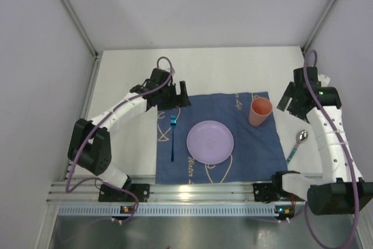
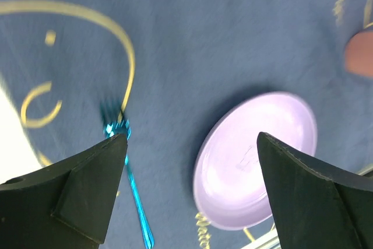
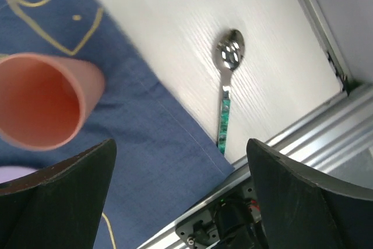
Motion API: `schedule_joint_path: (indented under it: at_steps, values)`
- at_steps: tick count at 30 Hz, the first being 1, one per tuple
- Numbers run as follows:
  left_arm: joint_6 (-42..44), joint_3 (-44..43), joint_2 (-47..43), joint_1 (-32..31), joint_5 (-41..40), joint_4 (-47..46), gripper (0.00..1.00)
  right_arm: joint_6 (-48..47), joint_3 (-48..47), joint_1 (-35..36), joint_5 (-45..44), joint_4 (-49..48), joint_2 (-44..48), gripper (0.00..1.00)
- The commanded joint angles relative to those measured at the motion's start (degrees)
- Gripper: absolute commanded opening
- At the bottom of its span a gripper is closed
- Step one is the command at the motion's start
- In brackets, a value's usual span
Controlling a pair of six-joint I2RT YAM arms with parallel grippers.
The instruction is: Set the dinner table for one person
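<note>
Status at that frame:

- Table (image 1: 128, 80): white top, lay under everything. A dark blue cloth (image 1: 256, 150) with cream line drawings was spread flat on it, and the purple plate (image 1: 210, 141) sat on the cloth, roughly mid-cloth. Bare table showed left, right and on the far side of the plate, past the cloth's edges.
- Blue fork (image 1: 173, 138): lay flat on the cloth just left of the plate, apart from it, tines pointing away from the arm bases.
- Orange cup (image 1: 260, 111): upright, mouth up, on the cloth to the far right of the plate, not touching it.
- Spoon (image 1: 296, 144): right of the plate, off the cloth on bare table, bowl at the far end. The handle tip reached the cloth's edge; couldn't tell if it touched.
- Left fingers (image 2: 76, 190): spread wide, nothing between them. They hung over the cloth to the far left of the plate, above the fork's tine end. In the wrist view one fingertip overlapped the fork head; contact couldn't be told, and that view was motion-blurred.
- Right fingers (image 3: 58, 202): spread wide, nothing gripped. They were up off the table to the far right of the plate, beyond the cup, with the cup and spoon both visible below.
</note>
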State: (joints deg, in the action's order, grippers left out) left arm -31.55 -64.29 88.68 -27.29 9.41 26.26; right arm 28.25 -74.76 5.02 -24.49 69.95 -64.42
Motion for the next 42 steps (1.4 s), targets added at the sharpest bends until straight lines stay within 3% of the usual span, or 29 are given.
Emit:
schedule_joint_path:
  at_steps: [1, 3, 12, 17, 32, 36, 38, 40, 41, 42]
  values:
    - [1.58, -5.3, 4.21, 0.74, 1.92, -0.33, 0.98, 3.99, 5.03, -8.95, 4.7, -0.61, -1.67, 0.93]
    - [1.05, -6.19, 6.93, 1.44, 5.16, -0.42, 0.98, 5.58, 8.04, -16.39, 10.56, -0.87, -2.11, 0.92]
    - [3.78, -5.58, 9.58, 2.06, 10.54, 0.63, 0.98, 6.91, 19.38, -29.26, 16.04, -4.64, -6.23, 0.87]
    - [6.14, -4.26, 10.37, 2.41, 11.86, 0.72, 0.98, 7.17, 24.05, -31.29, 15.36, -8.86, -8.26, 0.82]
    - [8.0, -4.88, 13.53, 9.79, 16.96, 1.16, 0.98, 4.98, 21.94, -32.61, 5.86, -21.52, -28.38, 0.67]
    - [8.26, -3.74, 12.3, 10.68, 16.08, 1.6, 0.98, 4.1, 21.59, -32.7, 7.17, -26.34, -34.09, 0.49]
    - [8.43, -3.47, 12.13, 11.2, 15.56, 2.04, 0.98, 3.83, 21.76, -32.7, 7.61, -27.5, -35.59, 0.3]
    - [8.44, -3.21, 11.69, 11.47, 15.03, 2.3, 0.98, 3.22, 22.11, -32.53, 8.31, -29.6, -36.04, 0.17]
    - [8.35, -3.12, 11.51, 11.64, 14.85, 2.3, 0.98, 2.95, 22.38, -32.61, 9.01, -30.83, -35.51, 0.05]
    - [8.17, -2.86, 11.42, 11.64, 14.85, 1.96, 0.98, 2.26, 22.12, -32.61, 9.54, -31.1, -35.33, 0.0]
